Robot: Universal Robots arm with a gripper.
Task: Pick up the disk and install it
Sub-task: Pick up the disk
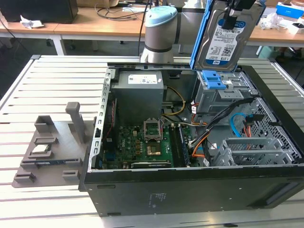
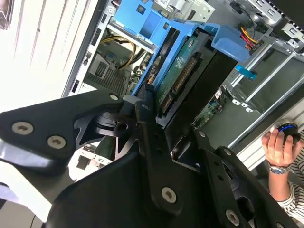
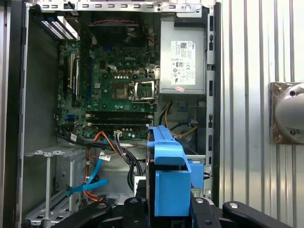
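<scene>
Exterior view: the disk (image 1: 227, 40) hangs upright, slightly tilted, above the grey drive cage (image 1: 209, 99) inside the open computer case (image 1: 190, 190), the gripper (image 1: 233, 16) clamped on its upper end from above. Pick-up's done, I'd say; installation's underway, and that calls for squaring its blue frame (image 1: 198, 42) with the cage.

"How much of the disk (image 1: 223, 42) did the exterior view give?"

"Its upper end ran off the top edge, with most of the gripper (image 1: 233, 14)."

"And the second wrist view?"

"The black linkage (image 2: 156, 156) covered the disk's upper end. A person's hand (image 2: 278, 145) ran off the edge, and what it held was round and black."

"The label?"

"Turned away in both wrist views."
</scene>
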